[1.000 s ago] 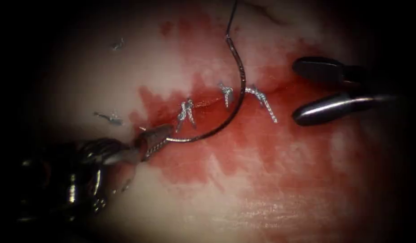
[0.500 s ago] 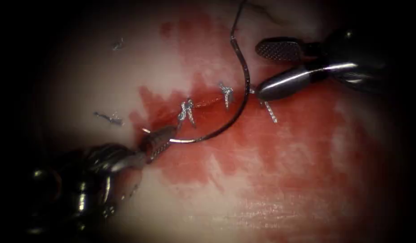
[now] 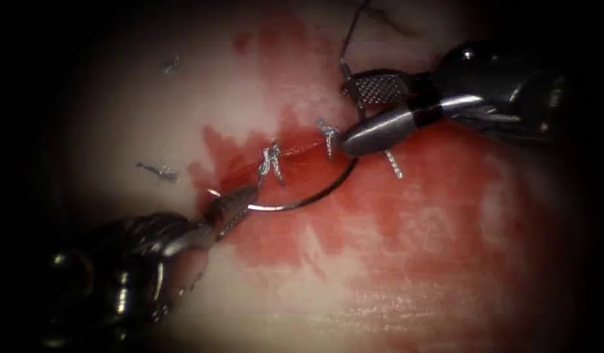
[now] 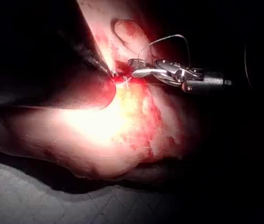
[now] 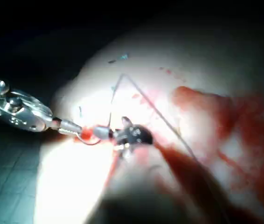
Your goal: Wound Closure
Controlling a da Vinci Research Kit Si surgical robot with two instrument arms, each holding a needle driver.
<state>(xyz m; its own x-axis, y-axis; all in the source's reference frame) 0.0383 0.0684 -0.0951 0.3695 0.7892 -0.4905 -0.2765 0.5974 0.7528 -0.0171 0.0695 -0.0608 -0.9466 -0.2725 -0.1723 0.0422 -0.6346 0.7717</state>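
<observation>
In the endoscope view my left tool [image 3: 240,199] is shut on the curved needle [image 3: 308,198] just behind its point, left of the cut [image 3: 299,151]. The point pokes out past the jaws. The needle arcs right and up over the cut, free of the tissue [image 3: 393,261], and its thread [image 3: 353,29] leaves from its upper end. My right tool [image 3: 346,111] stands open, one jaw on each side of the needle's upper part near the thread end. In the left wrist view the right tool [image 4: 169,72] is over the red cut. The left tool [image 5: 27,112] is in the right wrist view.
Three tied stitches [image 3: 270,162] [image 3: 328,134] [image 3: 391,161] cross the cut. Red fluid [image 3: 406,216] stains the tissue around and below it. Cut ends of thread [image 3: 159,171] [image 3: 171,64] lie on the pale tissue at the left.
My right tool has come in from the right and up, and now straddles the needle's upper part. The left tool keeps its hold on the needle and has barely shifted.
</observation>
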